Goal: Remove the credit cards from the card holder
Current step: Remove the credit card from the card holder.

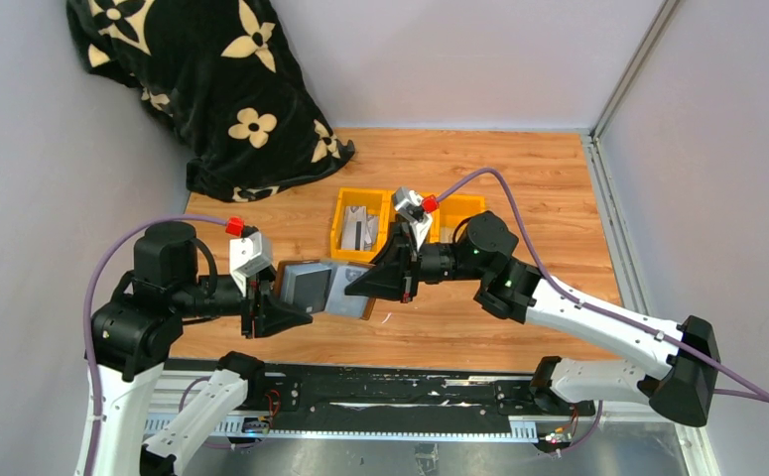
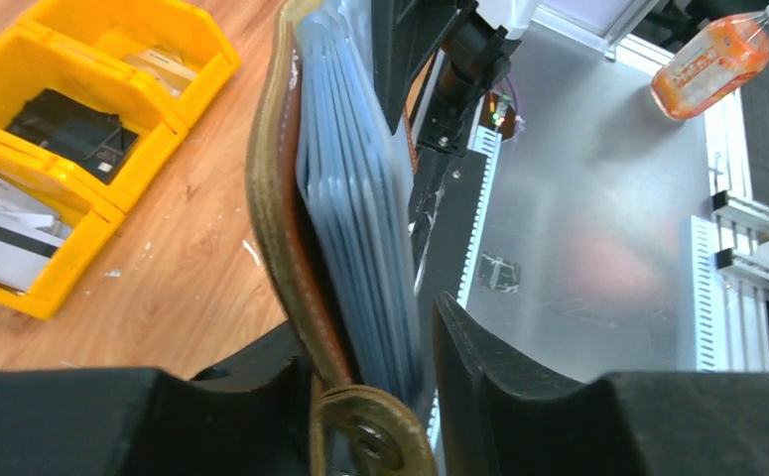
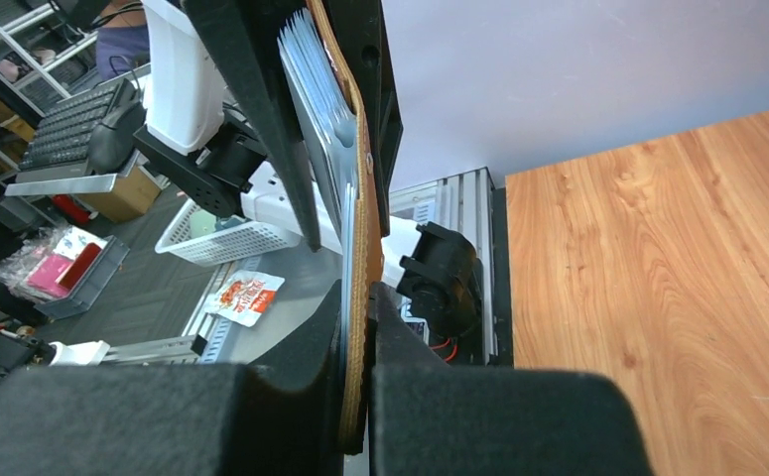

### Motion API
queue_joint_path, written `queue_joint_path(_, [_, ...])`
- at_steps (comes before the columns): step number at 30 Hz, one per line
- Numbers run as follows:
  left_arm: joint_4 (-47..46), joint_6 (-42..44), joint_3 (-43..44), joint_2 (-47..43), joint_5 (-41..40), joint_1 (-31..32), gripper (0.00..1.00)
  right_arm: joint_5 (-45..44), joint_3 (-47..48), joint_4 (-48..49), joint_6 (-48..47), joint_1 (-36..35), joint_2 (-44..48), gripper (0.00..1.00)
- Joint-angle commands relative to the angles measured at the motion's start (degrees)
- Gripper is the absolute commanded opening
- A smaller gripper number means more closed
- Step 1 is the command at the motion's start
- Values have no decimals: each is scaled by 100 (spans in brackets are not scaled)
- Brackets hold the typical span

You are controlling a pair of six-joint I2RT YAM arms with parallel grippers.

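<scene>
The brown leather card holder [image 1: 311, 283] hangs open in the air between both grippers, its grey inner face up. My right gripper [image 1: 375, 283] is shut on one leather edge of the card holder [image 3: 365, 218], pinching it at the fingertips [image 3: 358, 293]. My left gripper [image 1: 286, 315] straddles the other end. In the left wrist view the leather cover [image 2: 271, 198] lies against one finger. A narrow gap separates the blue-grey card leaves [image 2: 360, 198] from the other finger [image 2: 469, 347], so the left gripper [image 2: 365, 327] is open. I cannot make out single credit cards in the leaves.
Three yellow bins [image 1: 345, 213] with grey and dark cards in them stand just behind the grippers; they also show in the left wrist view [image 2: 63, 288]. A black flowered blanket [image 1: 201, 79] lies at the back left. Below the holder run the table's near edge and a metal rail [image 1: 400, 397].
</scene>
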State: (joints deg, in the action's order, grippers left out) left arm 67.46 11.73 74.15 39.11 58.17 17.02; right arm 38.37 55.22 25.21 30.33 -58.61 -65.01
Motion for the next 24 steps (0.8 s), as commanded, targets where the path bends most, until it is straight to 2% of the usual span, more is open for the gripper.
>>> queue_joint_path(1, [-130,-196,249,34,75,21,36,154,-99,862,267,45,150,0])
queue_joint_path(8, [-147,-396,312,102,544,21,35,234,-115,571,-28,46,281,0])
queue_joint_path(14, [-145,-563,307,194,769,21,47,241,-145,415,-176,36,371,0])
queue_joint_path(18, [-174,-628,362,263,752,21,50,249,-170,437,-185,22,410,0])
queue_joint_path(24, [-707,-1124,259,279,473,21,47,335,-127,377,-245,-36,346,0])
